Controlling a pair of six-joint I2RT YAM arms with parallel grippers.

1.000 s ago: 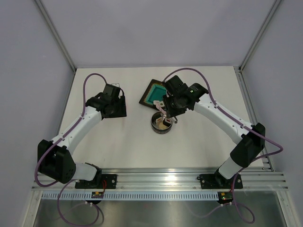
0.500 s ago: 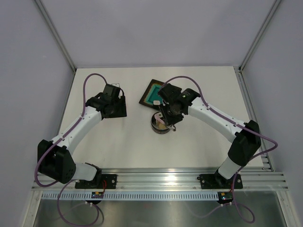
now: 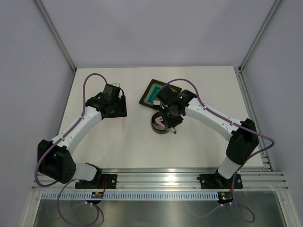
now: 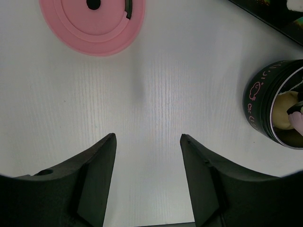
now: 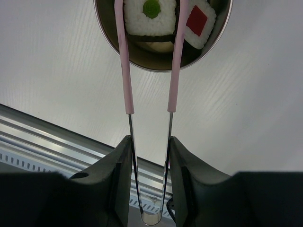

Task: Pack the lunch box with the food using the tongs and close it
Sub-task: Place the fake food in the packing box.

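White table (image 3: 118,142), grey walls, and we see the right arm has lowered a little over the lunch box (image 4: 258,106) in this last second, the wrist now covering most of it from above. The right gripper (image 5: 149,142) is clamped on the steel arms of the tongs (image 5: 124,71), and their pink tips straddle a white cube with a green spot (image 5: 150,14), which now sits inside the rim beside a red-marked cube (image 5: 199,19). The tips look pressed to the green-spot cube's sides, so we judge it not yet let go. A beige piece (image 4: 281,116) lies deeper in. That makes this piece as good as packed; only the release is left.

The left gripper (image 4: 147,139) hovers with jaws apart, holding nothing, near the pink lid (image 4: 92,23) (flat on the table, well apart from the box).
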